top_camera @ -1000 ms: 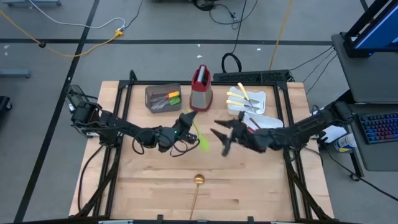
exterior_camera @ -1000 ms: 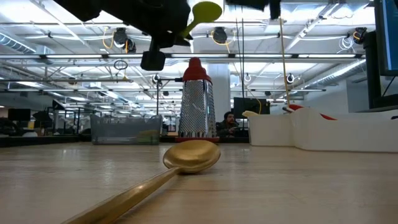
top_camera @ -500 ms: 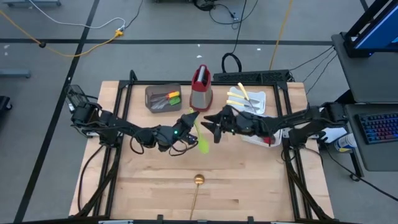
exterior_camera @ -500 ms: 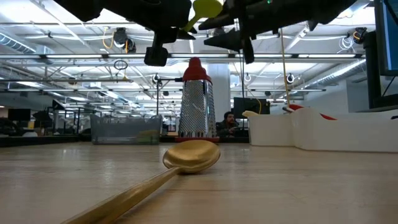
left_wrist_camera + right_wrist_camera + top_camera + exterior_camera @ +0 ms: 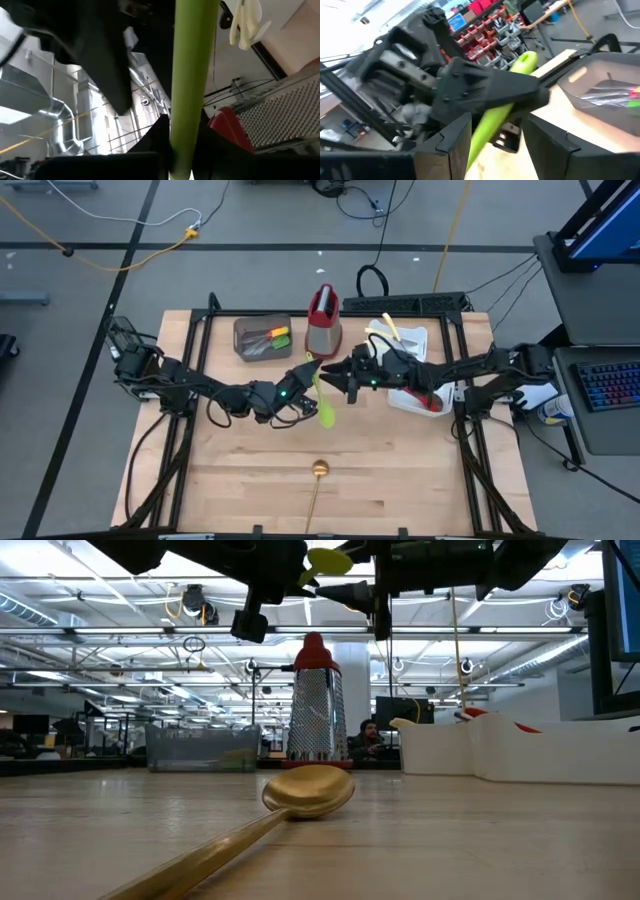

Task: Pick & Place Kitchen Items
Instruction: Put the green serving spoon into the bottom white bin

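Green silicone is what you are handing over: the green spoon [image 5: 321, 395] hangs in the air just in front of the red-and-steel grater [image 5: 322, 321], above the worktop [image 5: 400, 480], clamped by its handle in the left pincer [image 5: 305, 373]. Its long axis runs away from the grater toward the gold spoon [image 5: 318, 480], with the bowl at the end farther from the grater. Your right pincer [image 5: 336, 372] sits on the far side of the handle from the left one, at the end nearest the grater, so both arms are equally close. In the right wrist view the right pincer's fingers [image 5: 451, 145] stand apart with the green handle between them, not yet closed on it. The coming move, as I judge it, turns on that alignment: the handle must stay centred in the gap, crossing the fingers squarely, before you close the right and release the left.
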Robot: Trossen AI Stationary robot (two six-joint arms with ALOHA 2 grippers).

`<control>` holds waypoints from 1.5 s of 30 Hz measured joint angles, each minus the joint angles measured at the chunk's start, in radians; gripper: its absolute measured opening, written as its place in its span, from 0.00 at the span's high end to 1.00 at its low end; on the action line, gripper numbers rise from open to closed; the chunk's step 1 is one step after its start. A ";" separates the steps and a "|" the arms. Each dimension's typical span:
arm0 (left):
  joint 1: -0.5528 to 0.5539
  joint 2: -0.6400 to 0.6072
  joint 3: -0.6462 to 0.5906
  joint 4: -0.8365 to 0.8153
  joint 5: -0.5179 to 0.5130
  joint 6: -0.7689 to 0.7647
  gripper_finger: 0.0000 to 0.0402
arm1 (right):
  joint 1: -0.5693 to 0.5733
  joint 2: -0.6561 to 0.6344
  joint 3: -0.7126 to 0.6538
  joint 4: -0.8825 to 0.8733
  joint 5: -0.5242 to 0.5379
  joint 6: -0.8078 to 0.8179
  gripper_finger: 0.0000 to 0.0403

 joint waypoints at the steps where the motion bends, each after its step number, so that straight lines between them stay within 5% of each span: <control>1: 0.000 0.000 0.000 0.002 -0.001 0.014 0.91 | 0.000 0.001 0.000 -0.001 -0.004 0.002 0.58; 22: 0.087 0.000 0.003 0.030 0.137 0.146 0.87 | 0.003 0.000 -0.001 -0.041 -0.014 -0.057 0.58; 34: 0.105 0.001 0.039 0.053 0.132 -0.012 0.90 | -0.015 -0.002 0.001 -0.029 -0.017 -0.108 0.59; 45: 0.101 -0.001 0.039 0.008 0.120 0.032 0.88 | -0.021 0.000 -0.002 -0.046 -0.073 -0.162 0.89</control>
